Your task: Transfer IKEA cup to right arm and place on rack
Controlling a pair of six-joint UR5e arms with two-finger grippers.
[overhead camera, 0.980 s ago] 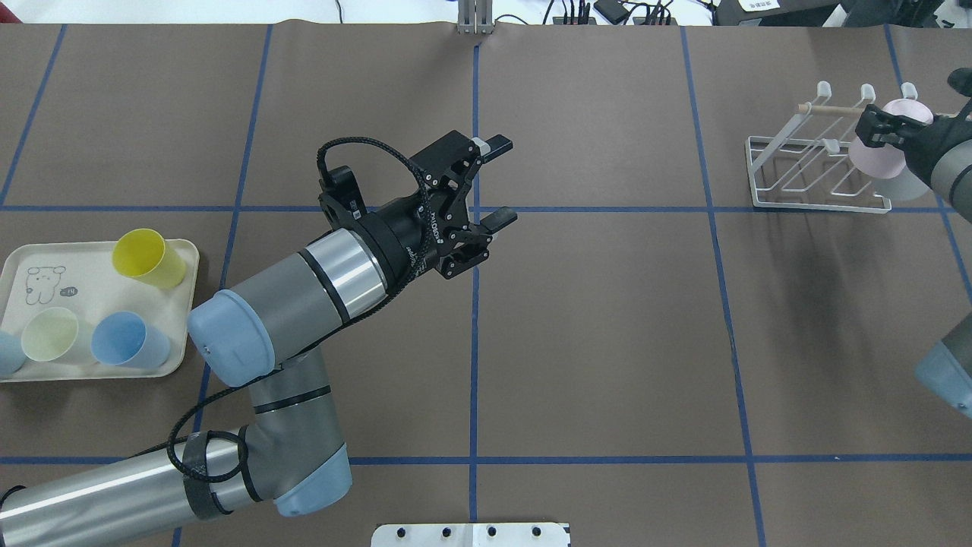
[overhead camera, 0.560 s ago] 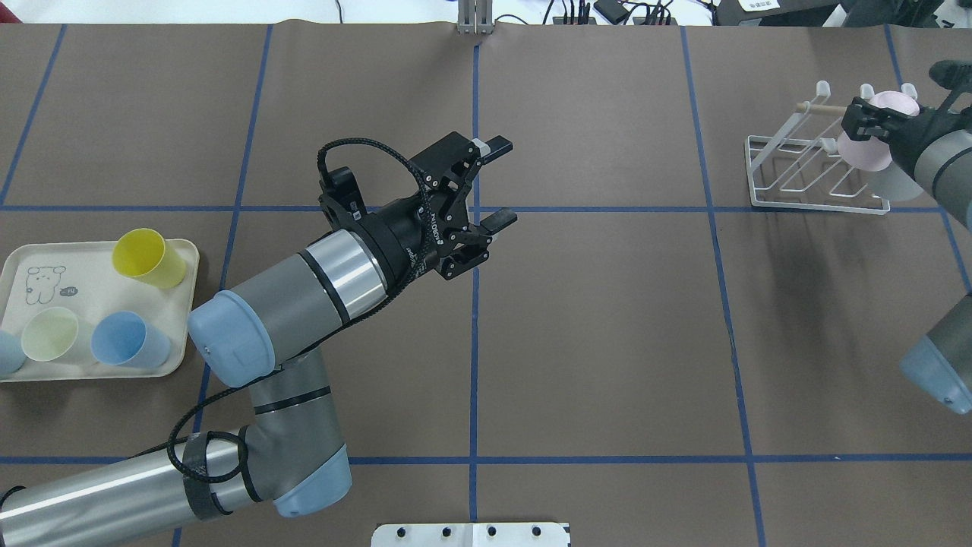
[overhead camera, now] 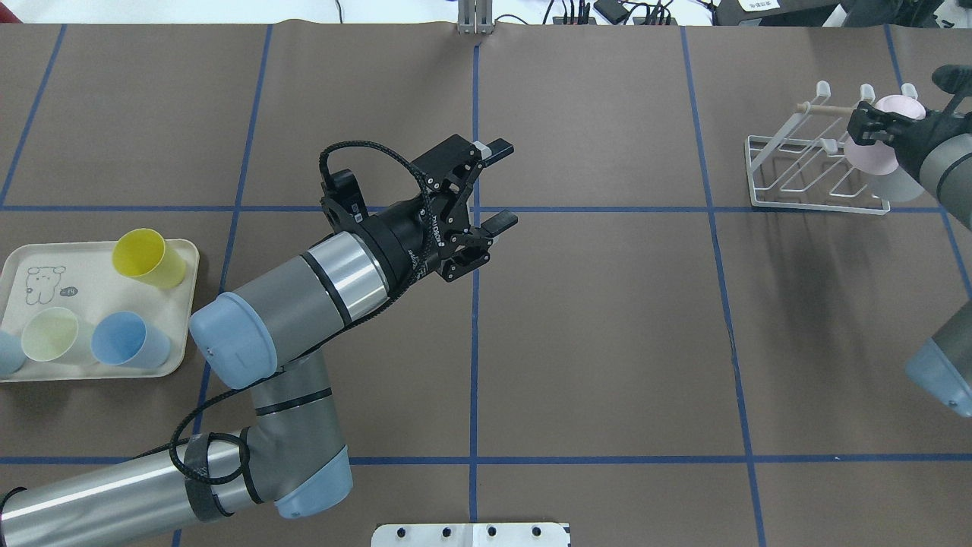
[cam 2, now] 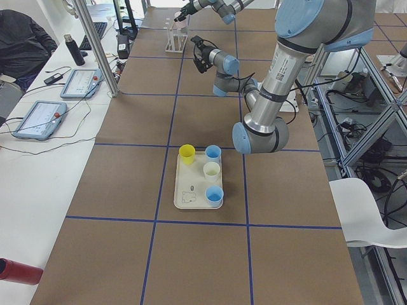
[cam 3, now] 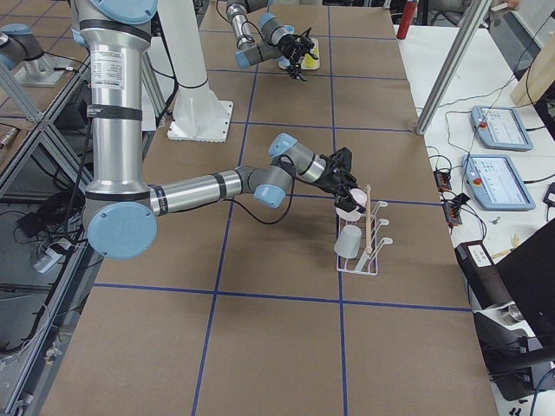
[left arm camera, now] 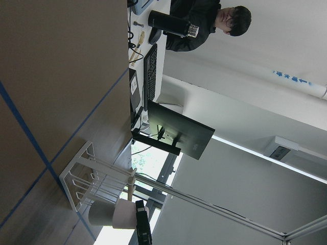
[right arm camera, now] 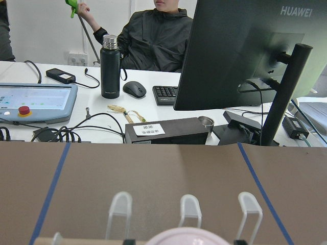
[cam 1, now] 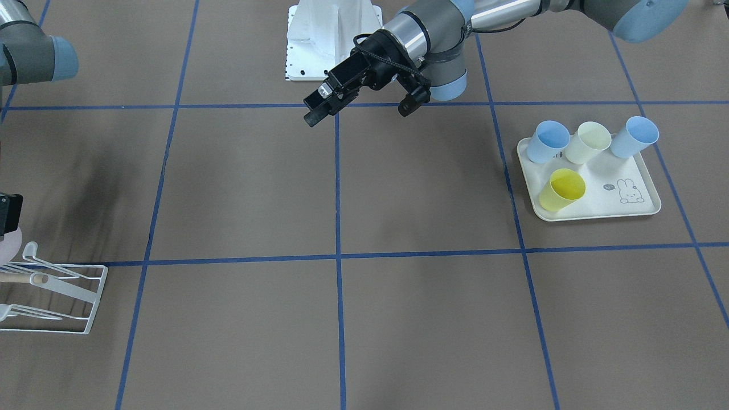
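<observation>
Across the whole overhead view lies the brown surface [overhead camera: 607,342], cut into squares by blue tape lines. From its 7 o'clock corner the left arm [overhead camera: 304,296] reaches toward the middle. The right arm [cam 3: 217,185] stretches low toward the 2 o'clock corner; from overhead only its wrist and one blue joint cap show, at the 3 o'clock edge.

At 9 o'clock sits the cream tray [overhead camera: 83,277] with a rabbit drawing. At 2 o'clock stands the white wire rack [overhead camera: 797,163], with a wooden dowel [overhead camera: 824,110] running across the tops of its prongs.

The left end effector [overhead camera: 503,183] hangs above the centre tape line, pointing toward 2 o'clock, with its fingers spread wide and nothing between them. The right end effector [overhead camera: 872,131] is clamped on the pink cup [overhead camera: 873,156]. It holds the cup tilted over the rack's 3 o'clock end, near the dowel. Whether the cup touches a prong cannot be told.

A grey cup [overhead camera: 904,186] sits on a prong at the rack's 4 o'clock corner, just beside the pink one. Four cups stand on the tray: a yellow cup [overhead camera: 148,258] at its 1 o'clock side, a pale green cup [overhead camera: 49,334] and a blue cup [overhead camera: 129,340] along its 6 o'clock side, and a light blue cup [overhead camera: 6,353] cut off by the view's edge.
</observation>
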